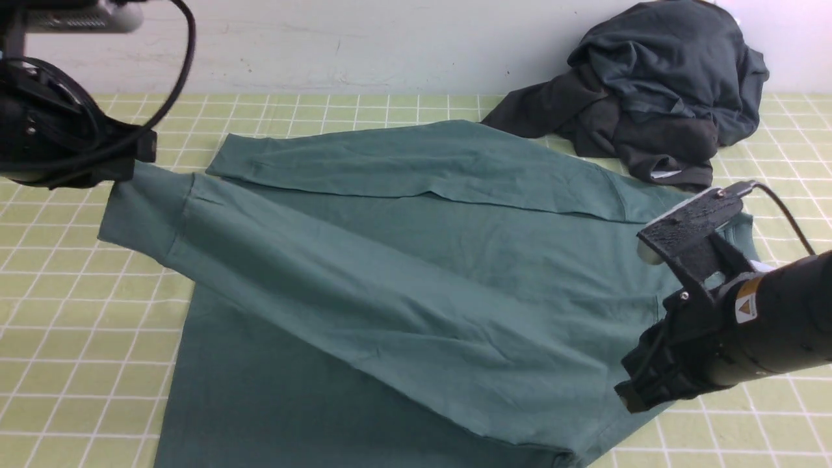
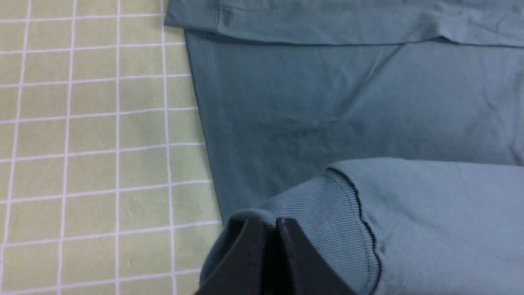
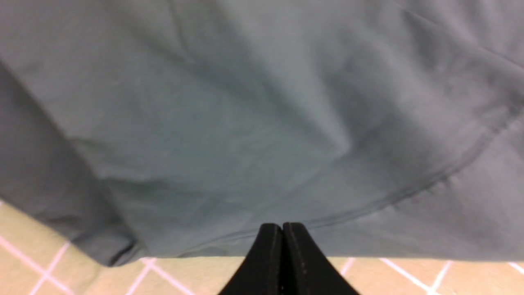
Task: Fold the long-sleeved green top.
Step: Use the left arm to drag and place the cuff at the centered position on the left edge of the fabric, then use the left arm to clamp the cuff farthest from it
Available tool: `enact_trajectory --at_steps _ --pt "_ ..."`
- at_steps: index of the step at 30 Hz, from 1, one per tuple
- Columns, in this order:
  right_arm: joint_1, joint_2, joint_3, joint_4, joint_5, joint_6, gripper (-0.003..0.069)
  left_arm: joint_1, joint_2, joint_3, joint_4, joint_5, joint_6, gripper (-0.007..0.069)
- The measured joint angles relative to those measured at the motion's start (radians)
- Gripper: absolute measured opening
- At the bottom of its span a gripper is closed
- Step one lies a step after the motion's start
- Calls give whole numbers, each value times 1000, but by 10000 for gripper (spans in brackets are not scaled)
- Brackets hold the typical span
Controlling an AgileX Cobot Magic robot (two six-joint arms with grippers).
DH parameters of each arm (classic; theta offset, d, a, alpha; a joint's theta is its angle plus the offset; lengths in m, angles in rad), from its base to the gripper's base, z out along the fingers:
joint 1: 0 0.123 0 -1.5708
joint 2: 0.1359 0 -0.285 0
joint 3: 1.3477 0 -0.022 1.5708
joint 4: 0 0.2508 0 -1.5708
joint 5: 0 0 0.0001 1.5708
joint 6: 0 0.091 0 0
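Pinching the ribbed cuff [image 2: 323,205] of the green long-sleeved top [image 1: 416,260] in the closed left tool [image 2: 270,224], holding the sleeve [image 1: 325,279] taut over the body [image 1: 494,240] spread on the counter [image 1: 78,325]. Holding the closed right tool [image 3: 281,228] empty above the counter.

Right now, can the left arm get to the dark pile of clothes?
Probably not. The left tool is shut on the cuff of the green top, and the dark pile lies at the far right, across the whole top.

Closed fingers [image 3: 268,256] pinch the green top [image 3: 245,123] above gridded cloth [image 3: 184,276].
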Motion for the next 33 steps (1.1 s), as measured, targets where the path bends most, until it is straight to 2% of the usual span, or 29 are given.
enact_trajectory --at_steps 3,6,11,18,22,26,29,33 --pt "-43 0 0 1 0 23 -14 0 172 -14 10 -142 38 6" --pt "-62 0 0 4 0 36 -14 0 339 -67 21 -205 72 6" --pt "-67 0 0 8 0 37 -14 0 501 -222 32 -115 91 7" --pt "-67 1 0 6 -37 37 -14 0 537 -349 32 -73 90 12" --pt "-67 2 0 8 -55 36 -14 0 603 -394 51 -72 91 73" --pt "-67 2 0 8 -58 32 -14 0 666 -450 89 -45 71 179" --pt "-67 2 0 8 -66 32 -14 0 703 -512 97 -34 17 259" --pt "-67 26 0 8 -79 32 -14 0 827 -720 97 -18 -103 374"
